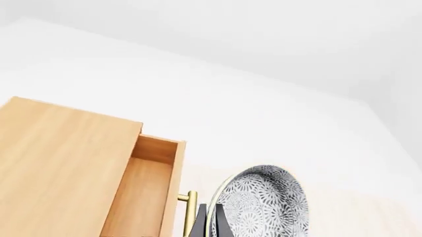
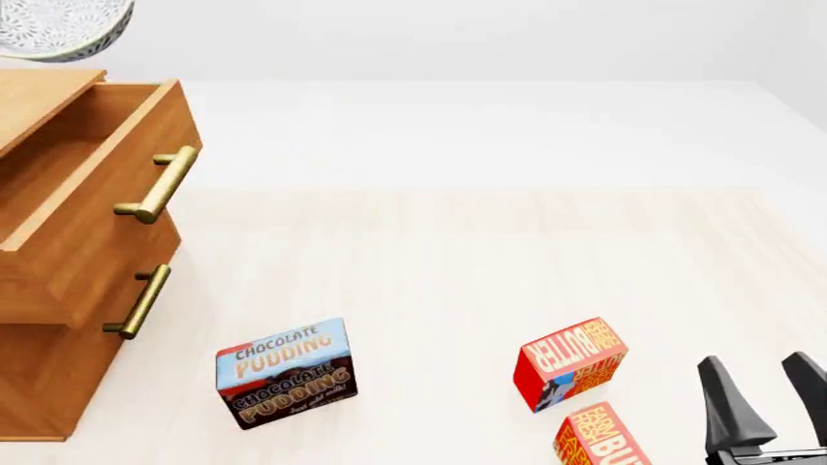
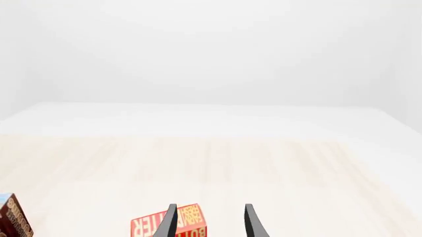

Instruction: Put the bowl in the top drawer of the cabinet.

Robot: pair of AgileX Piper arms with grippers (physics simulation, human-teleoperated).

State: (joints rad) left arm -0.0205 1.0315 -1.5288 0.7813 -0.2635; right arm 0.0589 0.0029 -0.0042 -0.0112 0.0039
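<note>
Hanging high above the light brown wooden cabinet [image 2: 52,291], the round white lattice-patterned bowl [image 1: 264,205] is pinched at its rim by the left gripper [image 1: 211,222], which the front view cuts off. The top drawer [image 2: 97,194] stands pulled out. The right gripper [image 2: 762,397] rests spread and empty near two red butter boxes [image 2: 571,360].
</note>
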